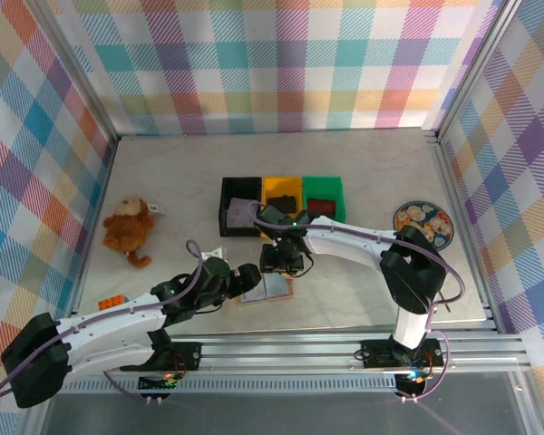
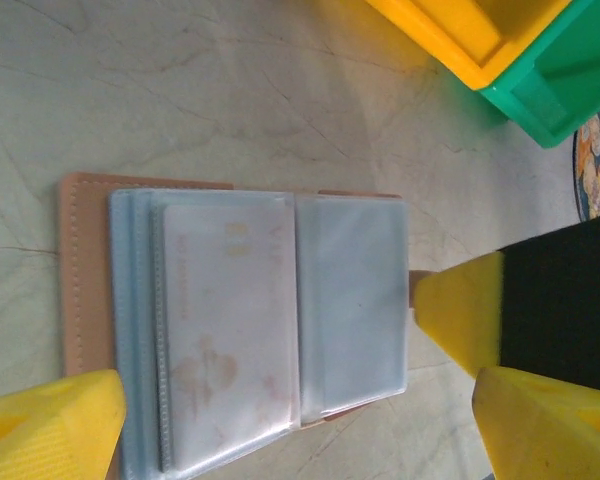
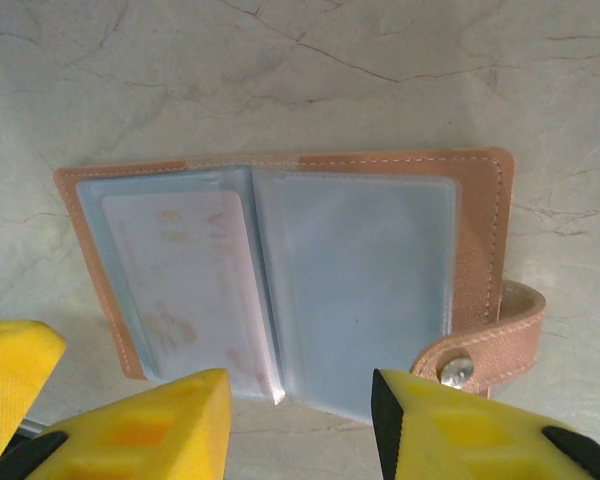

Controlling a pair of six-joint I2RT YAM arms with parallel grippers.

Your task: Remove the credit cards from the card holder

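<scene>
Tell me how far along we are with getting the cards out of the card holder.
Done: the card holder lies open on the table, its strap unsnapped. In hand: the right gripper and the left gripper hover over it, jaws apart, gripping nothing. Left: a card sits tucked inside it, so all the pulling out is to come.

Both arms reach toward each other, left gripper (image 1: 247,279) fingers spread wide, right gripper (image 1: 281,263) fingers parted less.
</scene>
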